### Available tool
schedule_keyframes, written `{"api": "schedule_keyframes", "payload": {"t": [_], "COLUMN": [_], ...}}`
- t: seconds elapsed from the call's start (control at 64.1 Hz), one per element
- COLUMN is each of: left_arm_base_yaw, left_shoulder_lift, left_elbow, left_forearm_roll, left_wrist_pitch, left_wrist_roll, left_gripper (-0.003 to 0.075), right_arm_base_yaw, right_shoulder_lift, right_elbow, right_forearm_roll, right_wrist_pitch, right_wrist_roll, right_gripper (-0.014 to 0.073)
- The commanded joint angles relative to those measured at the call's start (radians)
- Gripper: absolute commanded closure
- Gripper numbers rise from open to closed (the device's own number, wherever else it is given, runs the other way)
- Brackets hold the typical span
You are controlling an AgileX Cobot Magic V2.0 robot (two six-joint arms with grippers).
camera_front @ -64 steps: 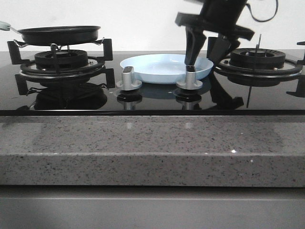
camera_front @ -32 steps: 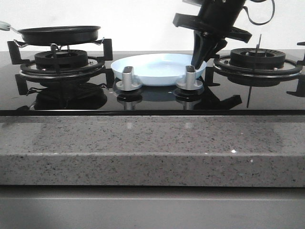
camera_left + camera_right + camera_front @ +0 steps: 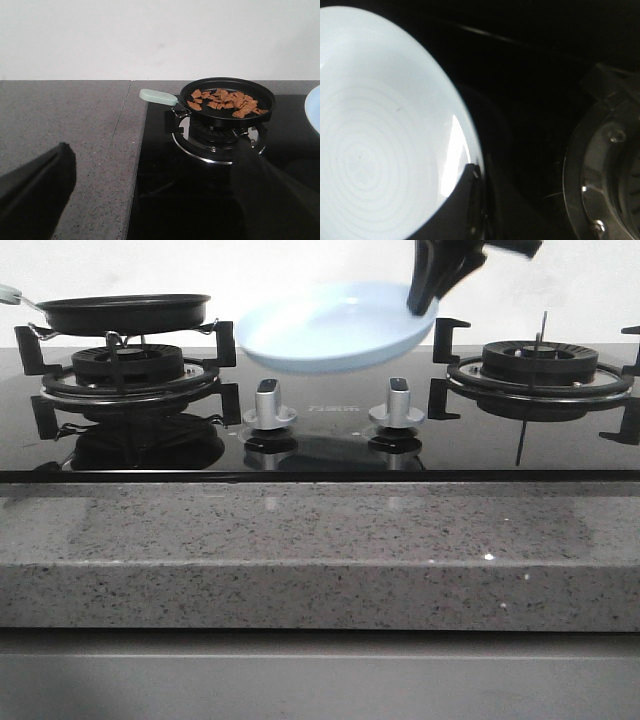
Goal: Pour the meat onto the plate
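Note:
The pale-blue plate [image 3: 325,332] hangs in the air above the hob's middle, tilted down to the left. My right gripper [image 3: 422,302] is shut on its right rim; in the right wrist view the plate [image 3: 375,135] fills the left side with a finger [image 3: 465,200] over its rim. The meat [image 3: 225,100] is a heap of orange-brown pieces in the black frying pan [image 3: 227,102] with a pale-green handle, on the left burner [image 3: 125,312]. My left gripper [image 3: 150,195] is open and empty, short of the pan. The plate's edge also shows in the left wrist view [image 3: 314,112].
Two silver knobs [image 3: 270,405] [image 3: 397,402] stand on the black glass hob below the plate. The right burner [image 3: 540,365] with raised black pan supports is empty. A grey speckled counter [image 3: 60,130] lies to the left of the hob and along its front edge.
My right gripper closed on the plate's right rim and lifted it off the hob; the plate rose and tilted down to the left. The pan has not moved.

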Motion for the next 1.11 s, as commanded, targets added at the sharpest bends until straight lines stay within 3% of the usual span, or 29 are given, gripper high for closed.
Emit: {"api": "schedule_keyframes", "payload": {"t": [0.0, 0.265, 0.639, 0.811, 1.092], "left_arm_base_yaw": [-0.007, -0.007, -0.007, -0.007, -0.007], "left_shoulder_lift": [0.009, 0.009, 0.009, 0.009, 0.009], "left_elbow": [-0.037, -0.037, -0.037, -0.037, -0.037], "left_forearm_roll": [-0.002, -0.002, -0.002, -0.002, -0.002], "left_wrist_pitch": [-0.081, -0.081, -0.081, -0.081, -0.081], "left_wrist_roll": [-0.008, -0.008, -0.008, -0.008, -0.008], "left_gripper": [0.0104, 0.0104, 0.0104, 0.0104, 0.0104], "right_arm_base_yaw": [-0.003, 0.004, 0.016, 0.017, 0.020], "right_shoulder_lift": [-0.118, -0.329, -0.641, -0.639, -0.627], "right_elbow": [-0.014, 0.259, 0.839, 0.925, 0.926], "right_forearm_roll": [0.026, 0.078, 0.113, 0.167, 0.193], "right_wrist_pitch": [0.092, 0.041, -0.357, -0.463, -0.500], "right_wrist_roll": [0.006, -0.024, -0.056, -0.063, -0.063], "right_gripper": [0.0646, 0.0646, 0.0646, 0.0646, 0.0646]}}
